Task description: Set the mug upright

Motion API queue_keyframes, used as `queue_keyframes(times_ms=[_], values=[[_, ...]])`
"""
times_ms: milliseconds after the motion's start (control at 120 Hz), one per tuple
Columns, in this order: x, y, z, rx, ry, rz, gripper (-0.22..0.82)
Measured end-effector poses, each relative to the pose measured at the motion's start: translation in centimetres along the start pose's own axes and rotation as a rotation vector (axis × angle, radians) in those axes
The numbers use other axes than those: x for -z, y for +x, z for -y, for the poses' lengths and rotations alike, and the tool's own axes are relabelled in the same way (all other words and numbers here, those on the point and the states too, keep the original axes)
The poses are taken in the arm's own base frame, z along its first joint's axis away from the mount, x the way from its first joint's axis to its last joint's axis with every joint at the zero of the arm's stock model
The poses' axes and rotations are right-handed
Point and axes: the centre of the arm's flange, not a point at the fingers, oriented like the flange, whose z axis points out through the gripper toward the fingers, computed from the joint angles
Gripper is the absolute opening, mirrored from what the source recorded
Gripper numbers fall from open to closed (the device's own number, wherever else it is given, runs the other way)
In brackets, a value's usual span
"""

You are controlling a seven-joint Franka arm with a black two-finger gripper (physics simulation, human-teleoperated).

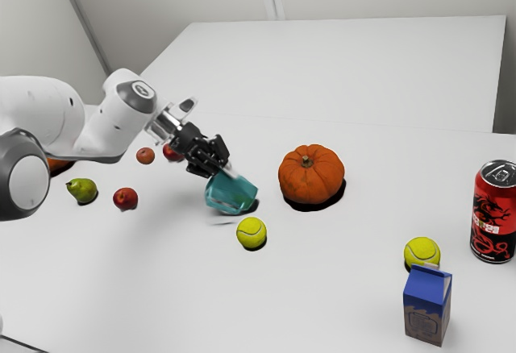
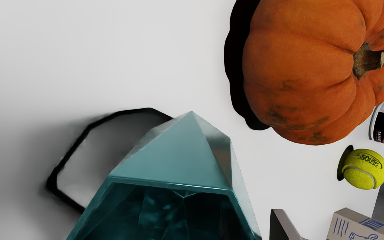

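Observation:
The black gripper reaches down to the teal, faceted mug in the exterior view, at the mug's upper part. The mug stands tilted, its closed end slanting down toward the exterior view's right, with dark shadow beside it. In the wrist view the mug lies close to the hand, its dark hollow facing the camera and its faceted outside pointing toward the table. Its outlined shadow falls to one side. A grip on it cannot be made out, and its handle is not discernible.
An orange pumpkin sits close beside the mug, and a tennis ball lies just in front. Farther toward the exterior view's right are another tennis ball, a blue carton and a red can. A pear and apple lie opposite.

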Motion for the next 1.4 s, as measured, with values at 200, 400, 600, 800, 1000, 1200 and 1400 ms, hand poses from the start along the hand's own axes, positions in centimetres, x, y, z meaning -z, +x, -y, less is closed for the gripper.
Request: queue_keyframes(times_ms=[200,400,600,800,1000,1200,1400], values=[[0.3,0.0,-0.2,0.013,0.006,0.0,-0.14],[1.5,-0.3,-1.3,0.004,0.016,-0.011,-0.16],[4.7,-2.0,-5.1,-0.122,0.193,-0.009,-0.17],[2.4,-3.3,-7.8,-0.31,0.595,0.122,-0.17],[0.7,-3.1,-8.2,-0.371,0.863,0.185,-0.17],[-1.2,-2.9,-7.8,-0.341,0.923,0.205,-0.18],[-2.9,-3.0,-8.5,-0.309,0.93,0.198,-0.18]])
